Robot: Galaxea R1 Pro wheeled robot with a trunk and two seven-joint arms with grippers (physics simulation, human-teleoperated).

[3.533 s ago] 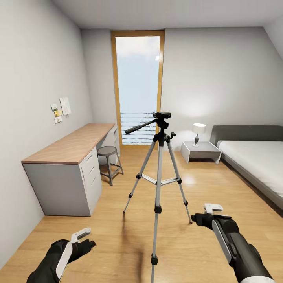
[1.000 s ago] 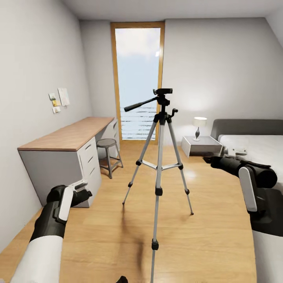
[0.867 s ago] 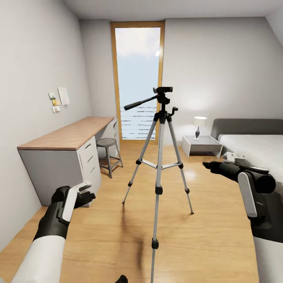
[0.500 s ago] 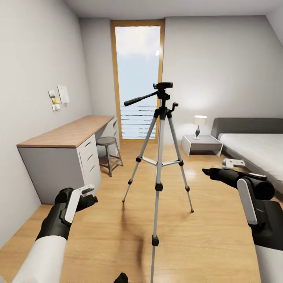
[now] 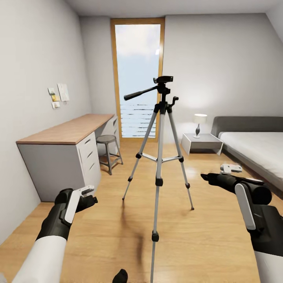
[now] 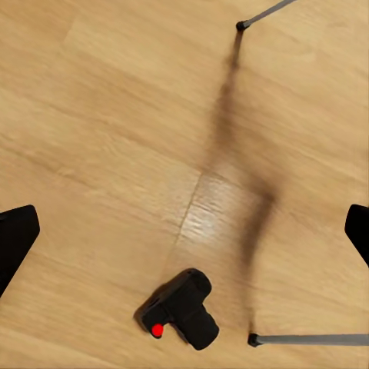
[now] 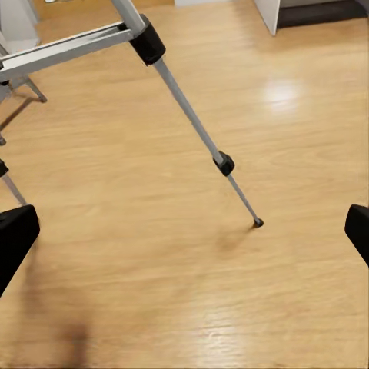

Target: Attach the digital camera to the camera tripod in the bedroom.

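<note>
The tall silver-grey metal tripod with black joints and head [image 5: 159, 157] stands on the light wood floor [image 5: 204, 239] in mid-room, before the tall wood-framed window [image 5: 137, 76]. The small black camera with a red round button [image 6: 181, 309] lies on the floor just beside one tripod foot. The left claw [image 6: 184, 231] hangs above it, fingers spread wide, holding nothing. The right claw [image 7: 184, 231], likewise spread and empty, looks down at another tripod leg. Small notes [image 5: 57, 95] hang above the wood-topped counter [image 5: 70, 129]; their writing is unreadable.
</note>
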